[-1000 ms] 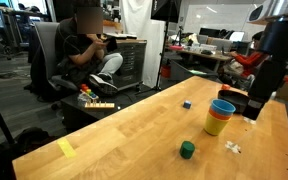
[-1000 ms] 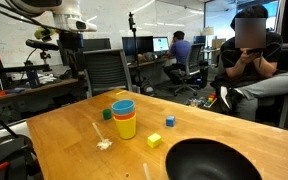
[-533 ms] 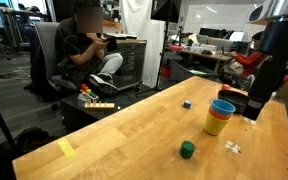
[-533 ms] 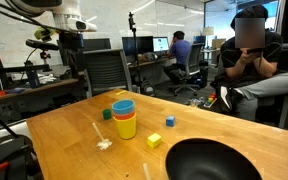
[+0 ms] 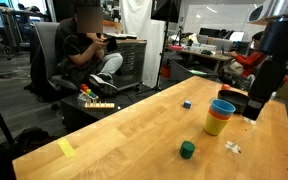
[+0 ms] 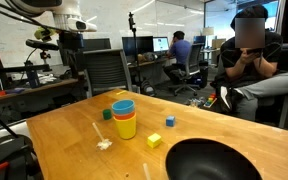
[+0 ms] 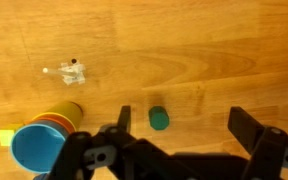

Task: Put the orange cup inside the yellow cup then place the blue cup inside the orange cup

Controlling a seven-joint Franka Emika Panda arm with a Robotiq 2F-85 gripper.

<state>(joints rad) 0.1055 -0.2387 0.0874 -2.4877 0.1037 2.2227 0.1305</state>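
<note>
The three cups stand nested as one stack on the wooden table. The blue cup (image 5: 223, 106) (image 6: 123, 106) (image 7: 36, 146) is on top. A thin rim of the orange cup (image 6: 124, 114) (image 7: 52, 124) shows under it. The yellow cup (image 5: 217, 123) (image 6: 126, 127) (image 7: 66, 108) holds both. My gripper (image 7: 182, 122) is open and empty, high above the table, to the side of the stack. In an exterior view it hangs by the table's far edge (image 5: 256, 100).
A small green block (image 5: 187, 150) (image 6: 108, 114) (image 7: 159, 119) lies near the stack. A small blue block (image 5: 186, 104) (image 6: 169, 121), a yellow block (image 6: 154, 141) (image 7: 5, 137) and white scraps (image 5: 233, 148) (image 7: 72, 72) lie on the table (image 5: 134, 130). A dark bowl (image 6: 216, 160) sits close to the camera. A seated person (image 5: 87, 55) is beyond the table.
</note>
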